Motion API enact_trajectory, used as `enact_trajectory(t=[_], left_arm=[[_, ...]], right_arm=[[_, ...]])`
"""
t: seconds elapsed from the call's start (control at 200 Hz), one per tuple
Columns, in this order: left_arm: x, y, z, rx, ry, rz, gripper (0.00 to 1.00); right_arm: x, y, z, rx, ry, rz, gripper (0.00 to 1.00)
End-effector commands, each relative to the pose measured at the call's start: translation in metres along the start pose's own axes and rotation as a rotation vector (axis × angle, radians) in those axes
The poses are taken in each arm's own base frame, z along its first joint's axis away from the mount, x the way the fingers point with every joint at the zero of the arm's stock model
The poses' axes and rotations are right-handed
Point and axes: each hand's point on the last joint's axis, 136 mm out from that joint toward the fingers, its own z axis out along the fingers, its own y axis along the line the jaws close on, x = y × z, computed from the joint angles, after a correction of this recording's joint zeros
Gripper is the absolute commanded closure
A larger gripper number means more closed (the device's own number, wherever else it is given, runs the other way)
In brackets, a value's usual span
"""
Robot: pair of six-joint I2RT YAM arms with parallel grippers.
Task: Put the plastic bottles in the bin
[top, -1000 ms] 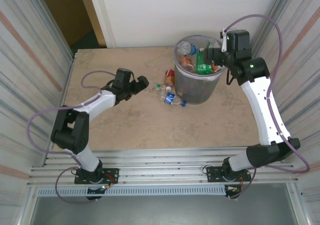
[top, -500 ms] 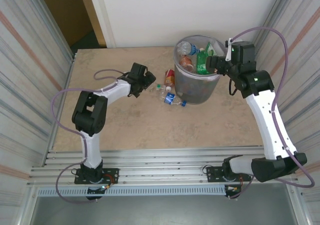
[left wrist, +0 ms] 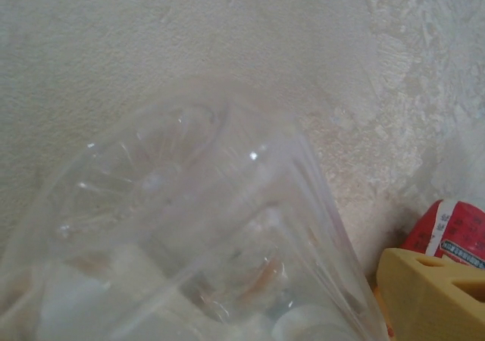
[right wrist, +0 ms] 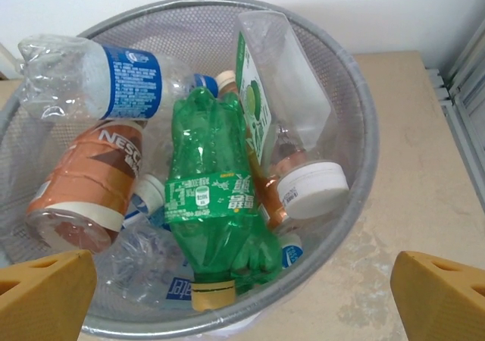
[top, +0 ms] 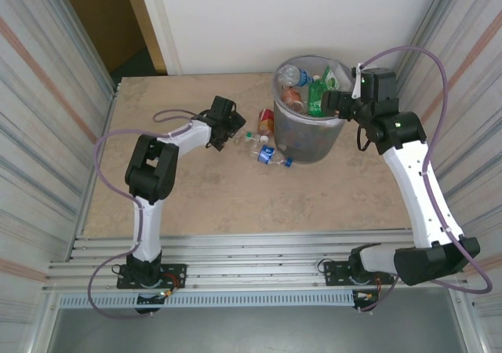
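Note:
The grey bin (top: 314, 140) stands at the back and holds several bottles: a green one (right wrist: 212, 197), a brown-labelled one (right wrist: 91, 182), a blue-labelled clear one (right wrist: 98, 76) and a white-capped one (right wrist: 282, 106). My right gripper (top: 331, 102) hovers open at the bin's right rim (right wrist: 362, 129), with nothing between its fingers (right wrist: 436, 299). A clear bottle (left wrist: 197, 235) lies right under my left gripper (top: 233, 128), which is open around it; one yellow fingertip (left wrist: 428, 295) shows. A red-labelled bottle (top: 267, 120) and a blue-labelled one (top: 267, 155) lie beside the bin.
Corrugated metal walls close in both sides of the table (top: 235, 204). A doorway opens at the back left. The red-labelled bottle (left wrist: 449, 231) lies close to my left fingertip. The aluminium rail with both arm bases runs along the near edge.
My left arm has swung right and reached out to the loose bottles, closing in on the clear one. My right gripper has drawn back slightly to the bin's right rim.

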Motion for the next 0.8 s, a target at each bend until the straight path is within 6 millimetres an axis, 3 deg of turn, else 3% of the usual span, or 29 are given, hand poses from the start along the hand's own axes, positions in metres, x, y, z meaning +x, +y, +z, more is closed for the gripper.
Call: enact_trajectory(t=[0.0,0.225,0.446,0.606,0.796], left_arm=[[-0.013,-0.002,0.003,-0.012,-0.034,-0.028,0.13],[-0.021,0.002,0.012,-0.009,-0.037,-0.052,0.28],[-0.039,-0.012,0.011,0.061,-0.069,-0.060,0.42],[-0.051,-0.023,0.002,0.101,-0.083,-0.030,0.50],[-0.057,-0.026,-0.020,0.144,-0.099,0.020,0.52]], right_arm=[[0.001,-0.001,0.003,-0.006,-0.005,0.032,0.02],[0.001,-0.001,0.006,-0.006,-0.002,0.036,0.02],[-0.001,0.000,0.008,-0.012,-0.007,0.025,0.02],[-0.001,0.001,0.007,-0.021,-0.006,0.024,0.02],[0.000,0.008,0.002,-0.047,-0.012,0.029,0.02]])
